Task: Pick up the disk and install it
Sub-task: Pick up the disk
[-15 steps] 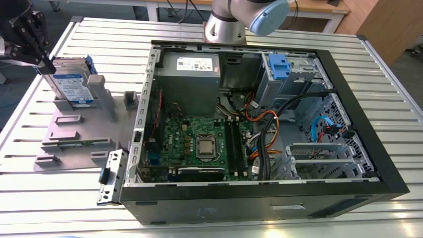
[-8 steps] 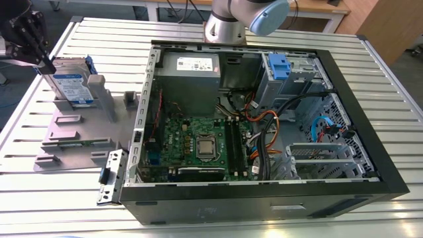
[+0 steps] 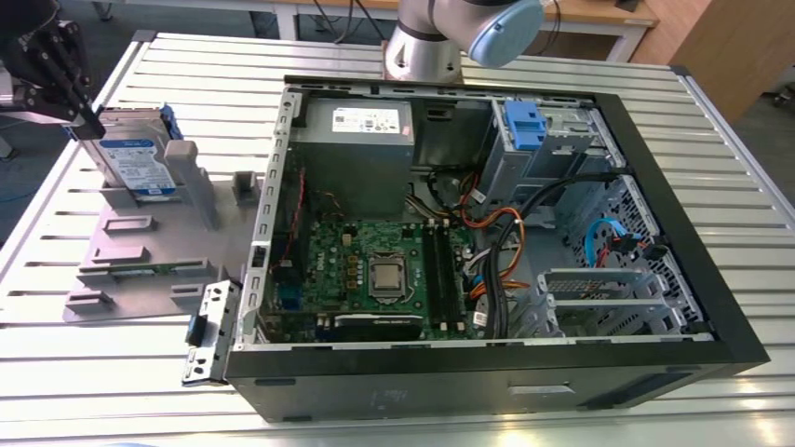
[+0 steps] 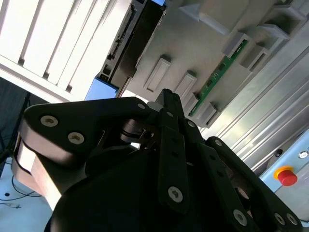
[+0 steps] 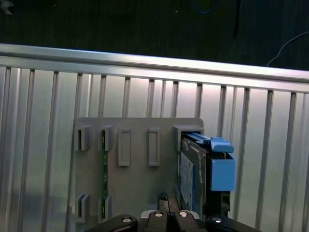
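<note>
The disk (image 3: pixel 134 160) stands on edge in a slot at the far end of a grey holder plate (image 3: pixel 149 251), at the exterior view's left. Its white-and-blue label faces out and its blue carrier frame (image 3: pixel 169 119) rims it. My black gripper (image 3: pixel 87 126) hangs just above and beside the disk's upper corner, fingers together with nothing between them. In the first wrist view the fingertip (image 5: pixel 163 197) sits close beside the disk (image 5: pixel 190 169), apart from its blue frame (image 5: pixel 221 171). In the second wrist view my gripper (image 4: pixel 165 94) points at the holder (image 4: pixel 193 53), next to the disk (image 4: pixel 140 29).
An open black computer case (image 3: pixel 733 307) lies on the slatted metal table (image 3: pixel 74 372), with a blue-fronted drive bay (image 3: pixel 522 126) at its far corner. A green memory stick (image 5: pixel 103 169) sits in the holder. A loose metal bracket (image 3: pixel 205 331) lies by the case. A red stop button (image 4: pixel 287 176) is nearby.
</note>
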`<state>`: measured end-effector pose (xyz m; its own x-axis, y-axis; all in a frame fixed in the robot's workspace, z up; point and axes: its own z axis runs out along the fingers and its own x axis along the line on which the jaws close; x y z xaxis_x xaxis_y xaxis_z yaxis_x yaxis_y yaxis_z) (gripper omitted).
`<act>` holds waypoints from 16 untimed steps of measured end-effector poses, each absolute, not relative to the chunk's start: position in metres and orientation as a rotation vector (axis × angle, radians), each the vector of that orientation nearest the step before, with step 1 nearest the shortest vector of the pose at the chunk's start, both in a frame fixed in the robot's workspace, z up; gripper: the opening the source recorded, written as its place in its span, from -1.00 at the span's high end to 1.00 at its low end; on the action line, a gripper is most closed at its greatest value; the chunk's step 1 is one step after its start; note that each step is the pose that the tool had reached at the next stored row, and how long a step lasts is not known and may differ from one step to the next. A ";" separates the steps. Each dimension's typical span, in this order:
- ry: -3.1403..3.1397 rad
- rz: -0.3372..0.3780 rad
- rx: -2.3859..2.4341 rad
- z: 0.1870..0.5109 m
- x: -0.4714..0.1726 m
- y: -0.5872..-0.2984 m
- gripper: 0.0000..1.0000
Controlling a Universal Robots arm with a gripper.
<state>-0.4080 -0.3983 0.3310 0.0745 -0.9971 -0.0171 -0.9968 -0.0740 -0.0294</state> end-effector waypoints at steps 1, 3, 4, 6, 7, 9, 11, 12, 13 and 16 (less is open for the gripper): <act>2.112 -0.012 -2.281 0.331 -0.408 -0.398 0.79; 2.105 -0.011 -2.287 0.331 -0.408 -0.398 0.79; 2.101 -0.011 -2.290 0.331 -0.408 -0.398 0.79; 2.095 -0.011 -2.296 0.331 -0.408 -0.398 0.79; 2.091 -0.011 -2.299 0.331 -0.408 -0.398 0.79; 2.085 -0.011 -2.305 0.331 -0.408 -0.398 0.79; 2.078 -0.011 -2.311 0.331 -0.408 -0.398 0.79; 2.075 -0.011 -2.314 0.331 -0.408 -0.398 0.79; 2.072 -0.011 -2.317 0.331 -0.408 -0.398 0.79; 2.061 -0.010 -2.326 0.331 -0.408 -0.398 0.79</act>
<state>-0.4080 -0.3983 0.3310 0.1205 -0.9926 -0.0171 -0.9923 -0.1200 -0.0294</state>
